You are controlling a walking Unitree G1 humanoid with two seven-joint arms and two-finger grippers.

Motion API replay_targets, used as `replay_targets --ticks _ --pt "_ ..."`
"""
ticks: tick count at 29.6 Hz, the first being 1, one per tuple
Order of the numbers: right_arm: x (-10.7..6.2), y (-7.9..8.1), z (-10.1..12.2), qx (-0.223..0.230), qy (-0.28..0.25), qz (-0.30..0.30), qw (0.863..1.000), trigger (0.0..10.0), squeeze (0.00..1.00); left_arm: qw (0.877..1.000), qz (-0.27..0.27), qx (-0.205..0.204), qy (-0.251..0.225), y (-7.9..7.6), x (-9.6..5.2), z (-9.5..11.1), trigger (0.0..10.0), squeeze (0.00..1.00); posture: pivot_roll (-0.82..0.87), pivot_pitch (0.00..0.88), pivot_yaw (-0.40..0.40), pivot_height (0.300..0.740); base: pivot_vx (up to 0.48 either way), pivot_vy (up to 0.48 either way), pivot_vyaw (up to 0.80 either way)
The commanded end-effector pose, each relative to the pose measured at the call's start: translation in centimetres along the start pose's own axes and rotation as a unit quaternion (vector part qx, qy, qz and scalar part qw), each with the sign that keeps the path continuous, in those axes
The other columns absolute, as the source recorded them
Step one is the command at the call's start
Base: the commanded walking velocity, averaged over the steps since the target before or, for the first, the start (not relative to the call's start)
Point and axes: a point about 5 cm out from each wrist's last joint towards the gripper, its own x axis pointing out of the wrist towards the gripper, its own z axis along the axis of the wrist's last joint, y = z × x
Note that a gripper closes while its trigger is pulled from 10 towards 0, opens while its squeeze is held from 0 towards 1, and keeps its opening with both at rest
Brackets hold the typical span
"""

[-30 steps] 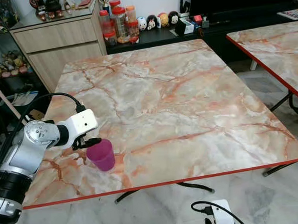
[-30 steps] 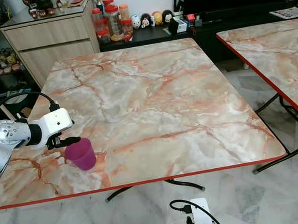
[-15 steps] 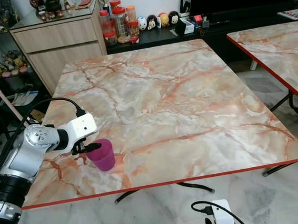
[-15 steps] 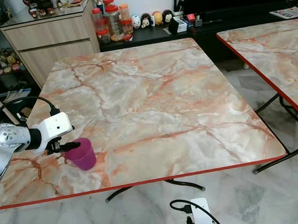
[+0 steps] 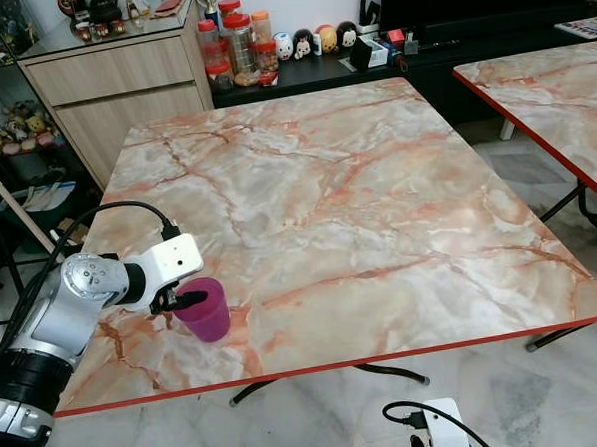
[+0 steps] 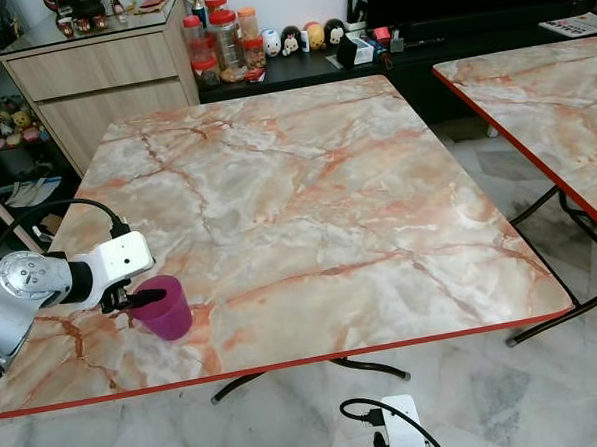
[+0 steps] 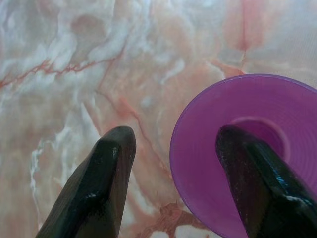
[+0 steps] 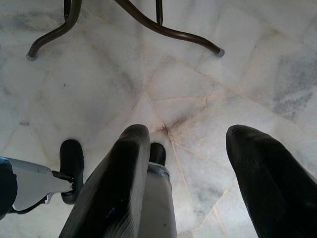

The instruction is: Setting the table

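No legible text (jar labels too small)

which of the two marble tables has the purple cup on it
The nearer marble table, straight ahead. The purple cup stands by its near-left corner, left gripper at its rim.

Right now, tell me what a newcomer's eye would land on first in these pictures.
The purple cup stands out first, upright near the near-left corner of the marble-patterned table. The left gripper is open at its rim, one finger inside the cup and one outside. Beyond the table's far edge, a row of jars and small figurines sits on a dark low shelf.
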Motion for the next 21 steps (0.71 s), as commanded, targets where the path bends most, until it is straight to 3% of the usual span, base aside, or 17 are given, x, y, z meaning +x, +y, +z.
replay_targets --ticks 1,2,3,4,5,6,7,21 --pt "0.01 0.20 0.02 0.005 0.002 -0.001 1.000 10.0 0.00 1.000 0.006 0.006 0.008 0.41 -0.11 -0.05 10.0 0.00 0.03 0.000 0.070 0.740 0.000 0.000 0.00" --pt "0.01 0.18 0.02 0.005 0.002 -0.001 1.000 10.0 0.00 1.000 0.008 0.006 0.008 0.42 -0.06 -0.07 8.1 0.00 0.03 0.000 0.067 0.740 0.000 0.000 0.00" --pt "0.01 0.17 0.01 0.004 0.002 -0.001 1.000 10.0 0.00 1.000 0.008 0.006 0.007 0.41 -0.03 -0.06 8.1 0.00 0.03 0.000 0.067 0.740 0.000 0.000 0.00" --pt "0.01 0.16 0.00 0.004 0.002 -0.001 1.000 10.0 0.00 1.000 0.009 0.005 0.007 0.41 -0.02 -0.05 4.8 0.00 0.03 0.000 0.067 0.740 0.000 0.000 0.00" --pt "0.01 0.15 -0.01 0.004 0.002 -0.001 1.000 10.0 0.00 1.000 0.010 0.004 0.006 0.43 -0.03 -0.05 2.5 0.00 0.03 0.000 0.067 0.740 0.000 0.000 0.00" --pt "0.01 0.15 -0.01 0.004 0.002 -0.001 1.000 10.0 0.00 1.000 0.010 0.004 0.006 0.43 -0.03 -0.05 2.5 0.00 0.03 0.000 0.067 0.740 0.000 0.000 0.00" --pt "0.01 0.14 -0.01 0.004 0.002 -0.001 1.000 10.0 0.00 1.000 0.012 0.004 0.005 0.48 -0.04 -0.07 1.3 0.00 0.03 0.000 0.066 0.740 0.000 0.000 0.00" --pt "0.01 0.12 0.01 0.005 0.002 -0.001 1.000 10.0 0.00 1.000 0.000 0.002 0.007 0.38 -0.03 -0.14 1.0 0.00 0.02 0.000 0.068 0.740 0.000 0.000 0.00"
